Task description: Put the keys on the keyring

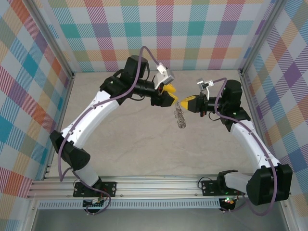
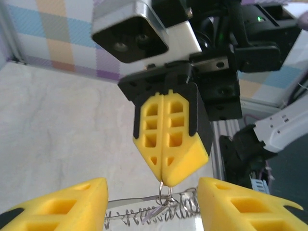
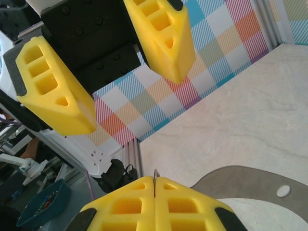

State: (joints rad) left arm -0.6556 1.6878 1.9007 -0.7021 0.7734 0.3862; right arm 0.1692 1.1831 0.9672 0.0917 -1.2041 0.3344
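The right claw clamped on the keyring, the left claw apart
We see the keyring hang from the right claw above the desk. The left wrist view shows its links between the left fingers; whether they touch, we cannot tell. From the top it is a small dangling bundle.

The keyring runs just above the bottom edge of the left wrist view, its links blurred. From above it is too small to read link by link. Between the right hand's pressed-together fingers only a thin wire tip pokes out; the rest is hidden.
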